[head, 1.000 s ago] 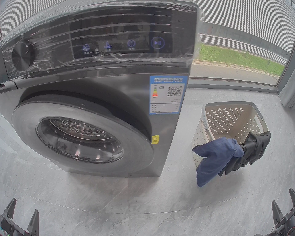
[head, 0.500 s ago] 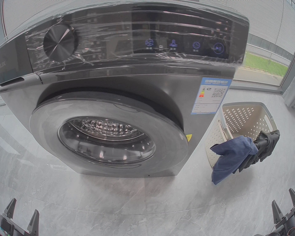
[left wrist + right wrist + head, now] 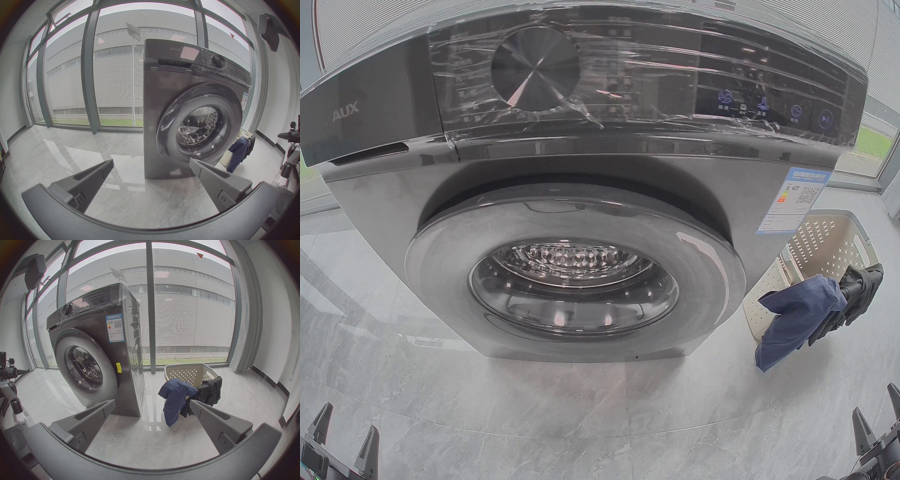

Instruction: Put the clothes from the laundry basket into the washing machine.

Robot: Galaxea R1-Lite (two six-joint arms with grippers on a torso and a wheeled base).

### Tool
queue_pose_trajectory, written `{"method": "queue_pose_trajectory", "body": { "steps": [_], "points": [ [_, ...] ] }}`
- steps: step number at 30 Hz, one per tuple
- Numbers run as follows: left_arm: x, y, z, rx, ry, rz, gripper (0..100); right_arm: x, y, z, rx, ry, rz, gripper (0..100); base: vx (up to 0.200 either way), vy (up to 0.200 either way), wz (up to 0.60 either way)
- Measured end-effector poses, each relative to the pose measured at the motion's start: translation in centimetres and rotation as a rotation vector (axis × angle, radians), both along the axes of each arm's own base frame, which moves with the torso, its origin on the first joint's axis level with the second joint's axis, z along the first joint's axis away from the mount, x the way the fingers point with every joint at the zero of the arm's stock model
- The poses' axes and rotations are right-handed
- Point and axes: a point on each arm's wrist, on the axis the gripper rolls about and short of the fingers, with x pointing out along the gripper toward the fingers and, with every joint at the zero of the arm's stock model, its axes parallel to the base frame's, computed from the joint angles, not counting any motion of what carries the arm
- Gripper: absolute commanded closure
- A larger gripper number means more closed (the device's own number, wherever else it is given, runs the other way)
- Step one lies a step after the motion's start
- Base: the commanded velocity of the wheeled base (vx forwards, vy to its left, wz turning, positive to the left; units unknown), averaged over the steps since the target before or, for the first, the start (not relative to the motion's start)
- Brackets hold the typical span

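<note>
While the left hand (image 3: 150, 162) and right hand (image 3: 151, 402) hang released, the camera has swung, centring the washing machine (image 3: 575, 187).

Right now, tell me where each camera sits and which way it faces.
Head view: on the robot's head, facing forward and down at the dark grey front-loading washing machine; the left hand and right hand show at the lower corners.
Left wrist view: on the left wrist, low, facing the machine's door past its own open hand.
Right wrist view: on the right wrist, facing the beige perforated plastic laundry basket draped with a blue cloth and a black cloth, past its open hand.
Shared: all three show machine, basket and cloths.
</note>
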Motion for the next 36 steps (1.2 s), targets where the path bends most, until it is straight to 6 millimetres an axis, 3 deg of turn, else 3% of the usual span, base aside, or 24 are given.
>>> {"method": "queue_pose_trajectory", "body": {
  "steps": [4, 25, 36],
  "points": [
    [0.00, 0.00, 0.00, -0.001, 0.000, 0.000, 0, 0.00, 0.00, 0.00, 0.000, 0.000, 0.001, 0, -0.200, 0.000, 0.00],
    [0.00, 0.00, 0.00, -0.001, 0.000, 0.000, 0, 0.00, 0.00, 0.00, 0.000, 0.000, 0.000, 0, 0.000, 0.000, 0.09],
    [0.00, 0.00, 0.00, -0.001, 0.000, 0.000, 0, 0.00, 0.00, 0.00, 0.000, 0.000, 0.000, 0, 0.000, 0.164, 0.00]
  ]
}}
